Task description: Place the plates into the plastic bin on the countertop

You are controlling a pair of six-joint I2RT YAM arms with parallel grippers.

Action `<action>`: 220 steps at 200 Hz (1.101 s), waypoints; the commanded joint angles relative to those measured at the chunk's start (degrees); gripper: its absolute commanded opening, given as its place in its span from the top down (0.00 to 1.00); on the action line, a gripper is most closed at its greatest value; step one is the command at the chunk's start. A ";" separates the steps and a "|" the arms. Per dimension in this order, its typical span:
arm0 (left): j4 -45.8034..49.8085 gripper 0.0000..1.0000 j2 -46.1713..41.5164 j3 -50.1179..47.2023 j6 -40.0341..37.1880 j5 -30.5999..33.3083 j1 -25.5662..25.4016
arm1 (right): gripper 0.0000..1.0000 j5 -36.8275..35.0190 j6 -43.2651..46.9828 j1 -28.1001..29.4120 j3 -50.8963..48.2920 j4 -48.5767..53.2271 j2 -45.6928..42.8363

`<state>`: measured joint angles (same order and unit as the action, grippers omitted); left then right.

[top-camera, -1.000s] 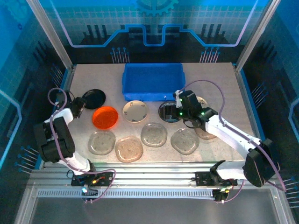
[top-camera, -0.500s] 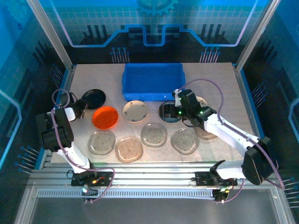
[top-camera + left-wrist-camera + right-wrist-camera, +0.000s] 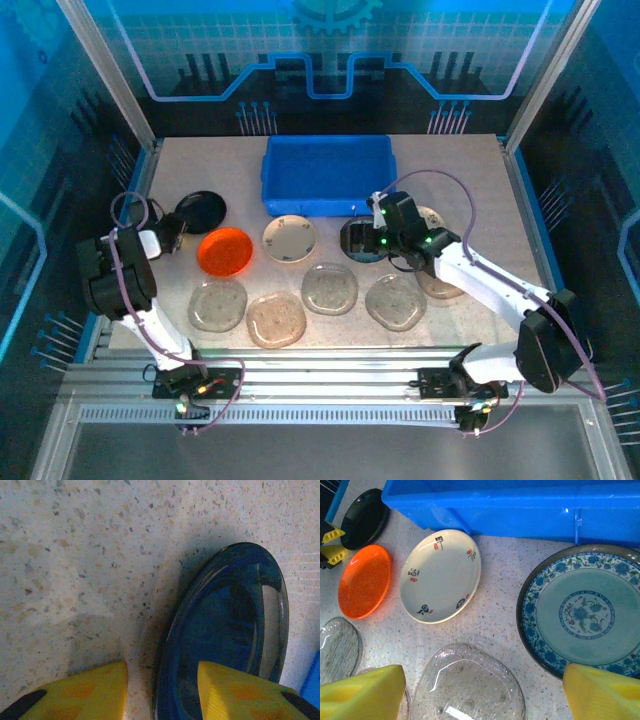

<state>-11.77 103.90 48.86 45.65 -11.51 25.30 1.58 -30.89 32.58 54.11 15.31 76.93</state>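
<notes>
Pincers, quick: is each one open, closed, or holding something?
Left pincer: open, astride the rim of the black plate, not gripping.
Right pincer: open, empty.

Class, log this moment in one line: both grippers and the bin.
left gripper: open, straddling black plate rim | right gripper: open, over blue-patterned plate edge | bin: looks empty

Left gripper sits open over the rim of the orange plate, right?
Not the orange plate. The left gripper sits open over the rim of the black plate, as the left wrist view shows.
</notes>
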 commanded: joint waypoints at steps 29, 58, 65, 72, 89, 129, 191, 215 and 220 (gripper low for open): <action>-1.35 0.67 5.59 4.88 -0.14 -0.92 -1.35 | 0.18 1.16 -0.80 0.47 1.96 -0.71 2.38; 1.08 0.73 6.38 6.48 -0.61 -0.31 -1.67 | 0.19 1.48 -0.81 0.47 2.53 -0.70 2.92; 1.30 0.76 6.64 6.81 -0.61 -0.49 -1.73 | 0.19 1.49 -0.75 0.46 2.58 -0.76 3.02; 1.19 0.79 6.87 7.07 -0.71 -0.87 -1.64 | 0.19 1.58 -0.75 0.44 2.58 -0.94 3.03; 1.13 0.81 6.93 7.21 -1.00 -0.93 -1.76 | 0.19 1.99 -0.88 0.47 2.59 -1.35 3.35; 0.21 0.91 6.49 6.86 -1.35 -0.14 -2.18 | 0.19 3.34 -1.23 0.43 3.18 -1.52 4.43; -1.81 1.00 4.59 6.17 -2.23 -0.56 -3.54 | 0.20 4.63 -1.41 0.78 4.04 -2.04 5.17; -3.30 1.00 2.75 5.27 -2.75 -1.63 -4.16 | 0.20 4.70 -0.93 0.73 4.92 -1.18 5.71; -3.39 1.00 2.17 5.07 -2.76 -1.78 -4.25 | 0.20 4.67 -0.84 0.67 5.11 -1.01 5.73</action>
<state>-12.62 108.92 55.00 44.56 -11.33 21.93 5.21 -31.77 32.62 56.82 13.93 81.80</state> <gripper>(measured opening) 0.052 0.802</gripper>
